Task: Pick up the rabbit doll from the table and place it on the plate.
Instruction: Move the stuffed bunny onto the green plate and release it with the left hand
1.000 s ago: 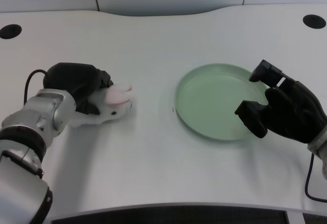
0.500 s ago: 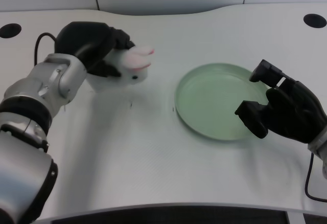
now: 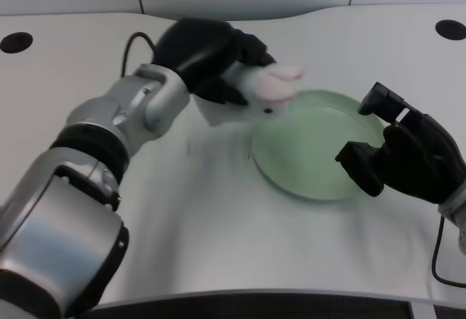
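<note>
A robot's left hand (image 3: 207,60) grips a white rabbit doll (image 3: 263,92) above the white tabletop (image 3: 218,217), its black fingers wrapped around the toy's body so that the pink ears jut forward, free of the grasp. The doll hangs clear of the surface, its head over the far-left rim of the pale green plate (image 3: 313,148), which places it at the threshold of its destination rather than on it. The grip on the body appears chosen to leave the head and ears unobstructed when the toy is lowered. The right hand (image 3: 404,155) waits at the plate's far side, fingers curled and holding nothing. The placing step seems close; the doll needs to travel a little further toward the plate's centre.
</note>
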You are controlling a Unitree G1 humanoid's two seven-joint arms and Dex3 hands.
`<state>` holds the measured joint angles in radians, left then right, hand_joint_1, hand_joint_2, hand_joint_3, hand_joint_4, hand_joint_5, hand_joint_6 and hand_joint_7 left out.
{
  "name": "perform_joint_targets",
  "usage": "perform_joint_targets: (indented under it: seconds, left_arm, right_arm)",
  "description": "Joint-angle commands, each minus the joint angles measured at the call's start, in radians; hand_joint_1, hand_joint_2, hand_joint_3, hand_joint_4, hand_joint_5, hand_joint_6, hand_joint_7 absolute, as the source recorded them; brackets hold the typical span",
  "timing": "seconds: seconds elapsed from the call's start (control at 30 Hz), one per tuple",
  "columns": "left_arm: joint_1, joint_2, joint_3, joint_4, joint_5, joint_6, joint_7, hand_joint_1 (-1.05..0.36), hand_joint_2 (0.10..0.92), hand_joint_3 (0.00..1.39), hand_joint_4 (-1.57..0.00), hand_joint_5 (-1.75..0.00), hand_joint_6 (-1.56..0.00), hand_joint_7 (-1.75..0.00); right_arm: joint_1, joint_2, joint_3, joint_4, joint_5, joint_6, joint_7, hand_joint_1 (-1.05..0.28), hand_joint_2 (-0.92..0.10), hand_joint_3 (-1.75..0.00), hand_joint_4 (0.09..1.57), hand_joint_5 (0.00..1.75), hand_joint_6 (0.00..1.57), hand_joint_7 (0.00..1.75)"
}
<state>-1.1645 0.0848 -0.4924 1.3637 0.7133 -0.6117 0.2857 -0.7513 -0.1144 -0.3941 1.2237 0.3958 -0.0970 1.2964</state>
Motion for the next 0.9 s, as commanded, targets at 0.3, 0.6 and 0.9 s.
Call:
perform_joint_targets:
  seconds: [0.3, 0.6, 0.9]
  left_arm:
    - [0.0, -0.096, -0.056, -0.008, 0.022, -0.038, -0.021, -0.21, 0.914, 0.01, -0.62, -1.36, -0.88, -0.68]
    - [0.0, -0.121, -0.086, -0.008, 0.034, -0.039, -0.013, -0.25, 0.914, 0.03, -0.59, -1.41, -0.71, -0.97]
    - [-0.002, -0.104, -0.144, -0.008, 0.094, -0.026, 0.045, -0.51, 0.921, 0.13, -0.52, -0.92, -0.59, -0.5]
  right_arm:
    - [0.004, 0.003, -0.018, -0.007, 0.024, -0.026, 0.038, -0.6, -0.92, -0.07, 1.01, 1.75, 0.76, 1.75]
    - [0.003, 0.005, -0.022, -0.007, 0.029, -0.013, 0.044, -0.6, -0.92, -0.05, 1.02, 1.75, 0.77, 1.75]
    - [0.003, 0.008, -0.021, -0.01, 0.028, -0.017, 0.047, -0.6, -0.92, -0.05, 1.02, 1.75, 0.78, 1.75]
